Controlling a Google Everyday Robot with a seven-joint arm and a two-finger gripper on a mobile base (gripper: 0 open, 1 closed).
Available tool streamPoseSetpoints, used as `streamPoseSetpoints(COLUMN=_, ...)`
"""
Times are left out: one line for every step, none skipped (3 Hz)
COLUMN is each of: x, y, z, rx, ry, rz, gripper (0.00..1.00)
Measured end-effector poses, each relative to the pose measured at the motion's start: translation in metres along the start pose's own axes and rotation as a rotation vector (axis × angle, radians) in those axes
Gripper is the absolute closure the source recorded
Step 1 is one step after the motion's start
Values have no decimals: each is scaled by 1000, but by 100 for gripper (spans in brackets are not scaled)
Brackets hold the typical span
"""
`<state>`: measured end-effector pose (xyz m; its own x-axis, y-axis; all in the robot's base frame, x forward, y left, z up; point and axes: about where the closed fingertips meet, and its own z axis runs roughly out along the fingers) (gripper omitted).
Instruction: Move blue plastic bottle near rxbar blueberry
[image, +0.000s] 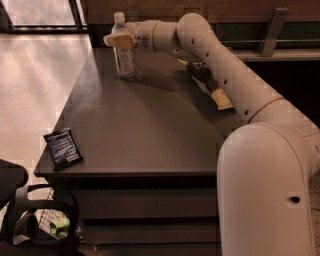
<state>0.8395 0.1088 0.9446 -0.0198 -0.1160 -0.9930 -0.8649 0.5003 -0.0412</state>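
Blue plastic bottle (125, 64): upright on far left corner of dark table (145, 130), white cap on top, base on the surface. Gripper (119, 40) at bottle's upper body, just under the cap, a tan part crossing in front of it. Cannot tell whether it clamps the bottle or only brackets it.

Arm (225, 70) runs back from gripper toward the right, over the table's far side. Chip bag (208, 84) lies right of gripper, partly hidden under the arm.

Rxbar blueberry (63, 148): flat on near left corner, well apart from gripper and bottle, almost the whole tabletop between them.
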Motion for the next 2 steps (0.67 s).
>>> streamPoseSetpoints(x=1, y=3, z=3, rx=-5, ry=1, rz=1, gripper=65)
streamPoseSetpoints(x=1, y=5, z=6, rx=-11, ry=1, rz=2, gripper=96)
